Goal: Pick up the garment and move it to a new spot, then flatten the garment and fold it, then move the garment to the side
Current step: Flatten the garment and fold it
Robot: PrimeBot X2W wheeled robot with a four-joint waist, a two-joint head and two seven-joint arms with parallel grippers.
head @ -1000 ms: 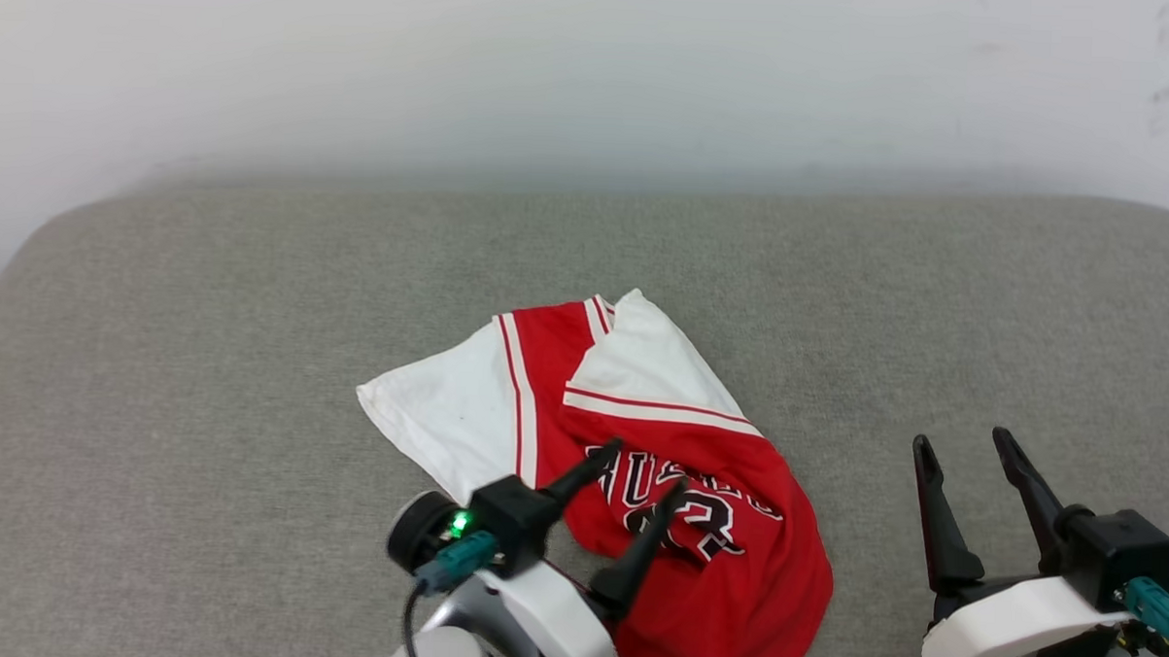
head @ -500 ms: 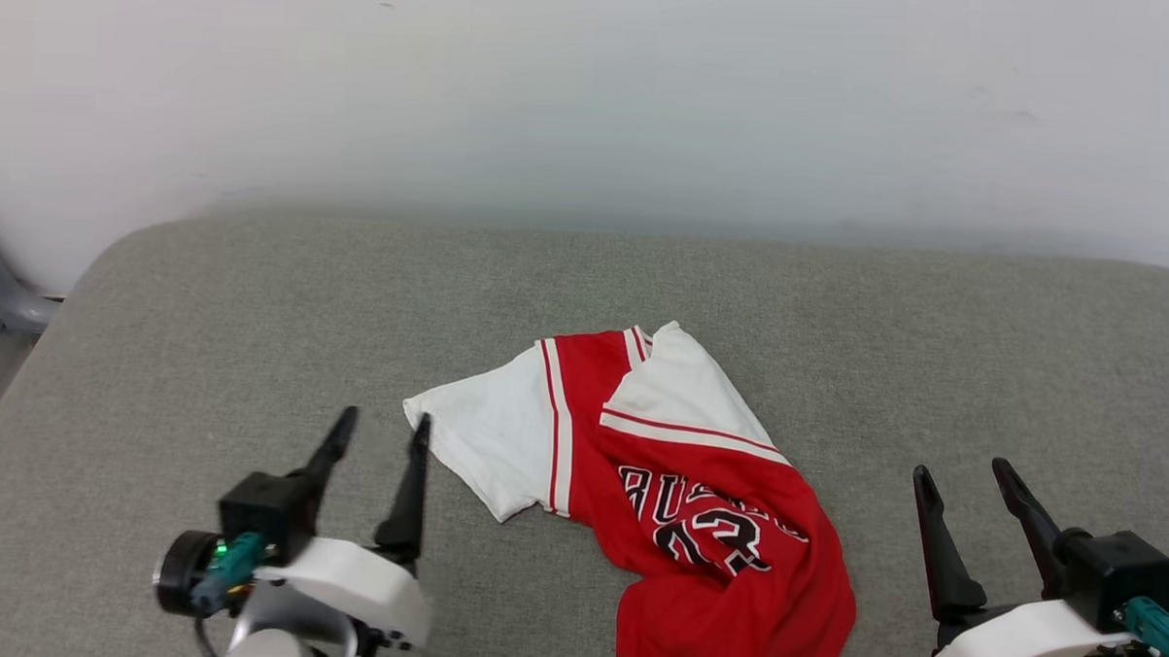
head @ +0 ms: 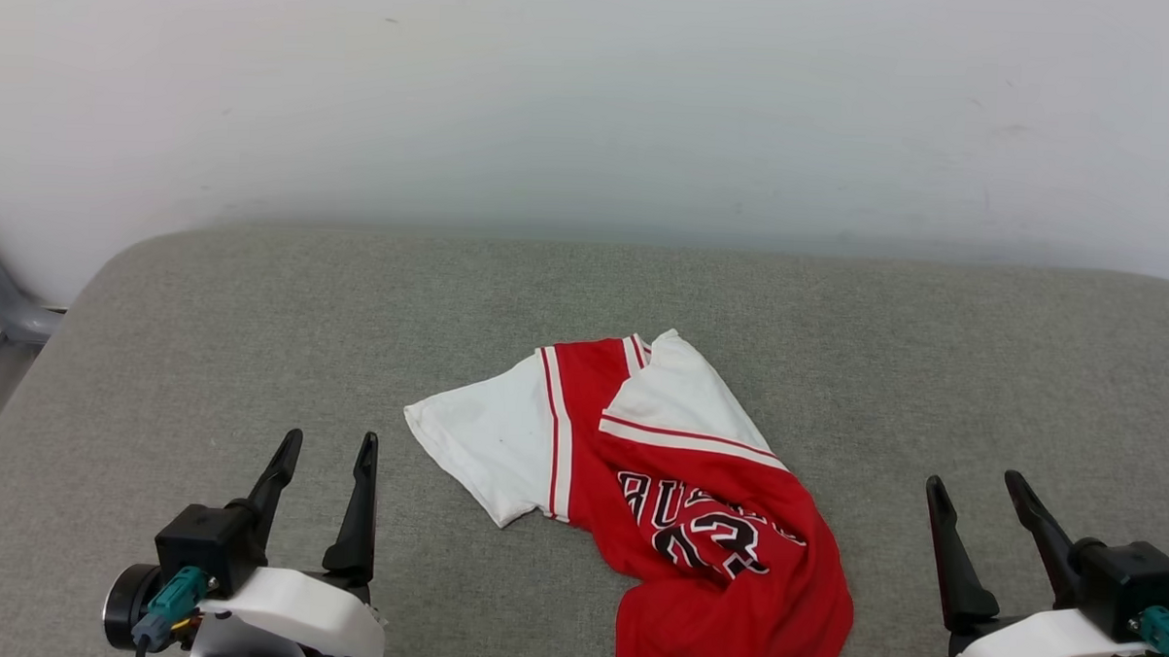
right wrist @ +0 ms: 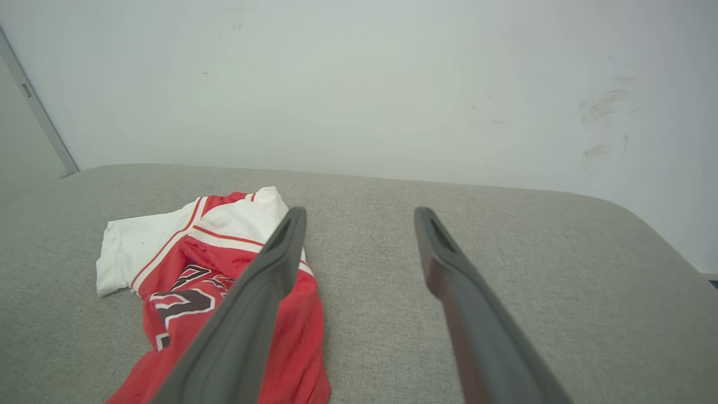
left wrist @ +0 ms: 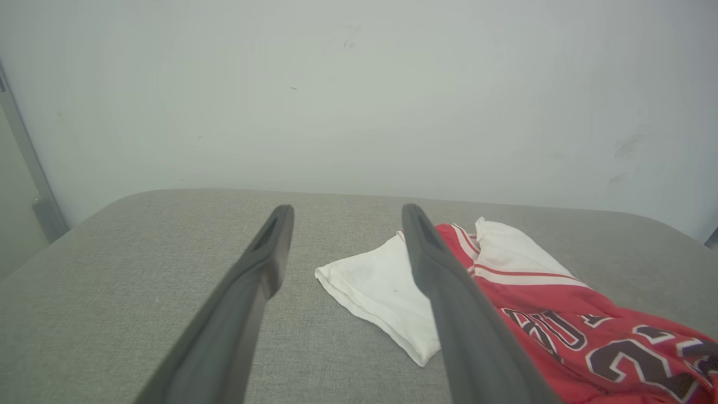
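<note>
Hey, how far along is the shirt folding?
Done: nothing visibly; the garment lies crumpled on the grey surface, a white sleeve folded over its red body. In hand: nothing; the left gripper and right gripper are open, apart from it. Remaining: flattening, folding, moving aside.

Red garment (head: 629, 456), creased lettering (head: 664, 501) "BUL…", number (head: 708, 545) "23" beneath

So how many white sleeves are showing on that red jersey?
2: one sleeve spreads flat from the jersey toward the robot's left; the other sleeve is folded over its red front.
</note>
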